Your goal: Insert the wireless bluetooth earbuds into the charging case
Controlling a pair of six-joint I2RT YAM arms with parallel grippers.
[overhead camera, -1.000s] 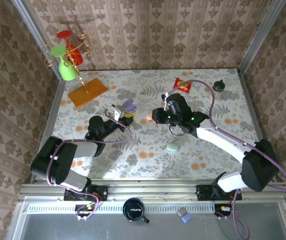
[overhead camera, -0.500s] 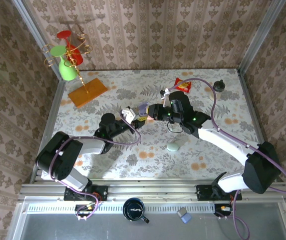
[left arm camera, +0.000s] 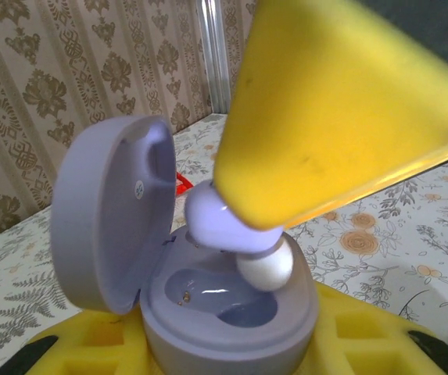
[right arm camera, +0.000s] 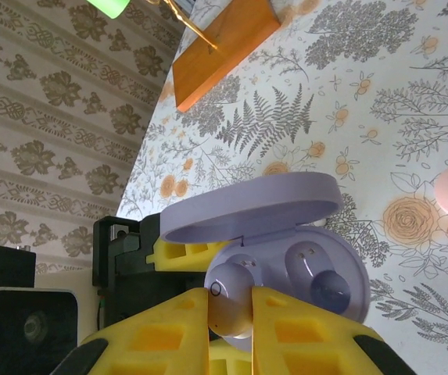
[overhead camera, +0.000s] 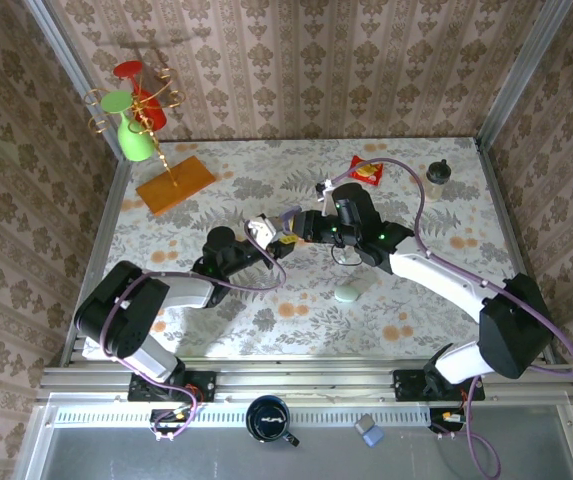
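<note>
Earbud (left arm camera: 212, 223): small, pale purple with a white tip, pinched tight in the right gripper (right arm camera: 233, 297). Hanging right over the open case (left arm camera: 208, 348), white tip pointing down, just above the empty hollow (left arm camera: 208, 301). Not in yet, by the look of it.

Case: pale purple too, squeezed in the left gripper (overhead camera: 271, 232), held up off the worktop (overhead camera: 266, 310) near the middle. Lid (left arm camera: 102, 219) standing open, close beside the bud.

Second hollow (right arm camera: 331, 287): something darker inside, maybe another bud, hard to tell.

Also around: a pale green case (overhead camera: 346, 294) lying on the worktop, nearer than the two grippers.

What could go wrong from here:
- Coming down a bit crooked. Then bumping the rim and not sliding in.
- Letting go too soon. Then falling, bouncing off the case and rolling away across the worktop.
- Pushing too hard. Then tipping or twisting the case in the left gripper, maybe popping it out.
- Knocking the lid with the right gripper. Then flipping it shut on the bud.
- Sticking to the right gripper on the way up and getting pulled back out.

Best bet: go slow, line up first, press softly.
</note>
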